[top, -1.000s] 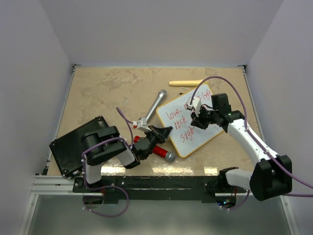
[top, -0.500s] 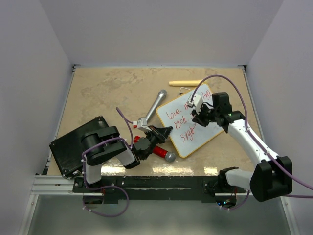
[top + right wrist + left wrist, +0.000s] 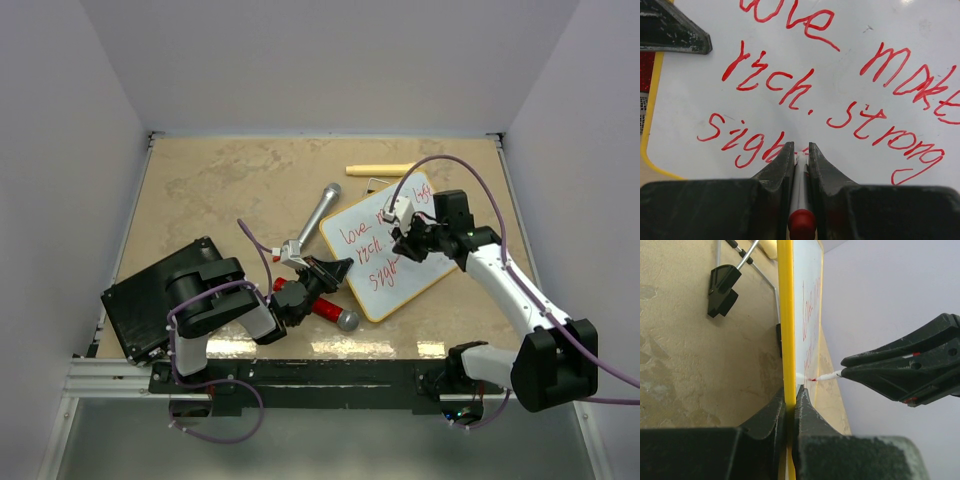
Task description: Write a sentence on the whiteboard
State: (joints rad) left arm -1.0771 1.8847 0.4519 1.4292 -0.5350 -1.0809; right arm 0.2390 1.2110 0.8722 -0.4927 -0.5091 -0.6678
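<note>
Right gripper [image 3: 800, 150] clamped on a marker [image 3: 801, 172], tip touching the whiteboard [image 3: 400, 288], right of table [image 3: 220, 190] centre, after "sigh" in the sentence [image 3: 790, 85]; left gripper [image 3: 792, 395] pinches the frame; a slipping pinch could smear the stroke; since a second ago, the right gripper has edged slightly rightward.

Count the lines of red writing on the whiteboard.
3: top line from "love", middle line "rich. strong", bottom line "sigh", partly hidden behind the right gripper.
</note>
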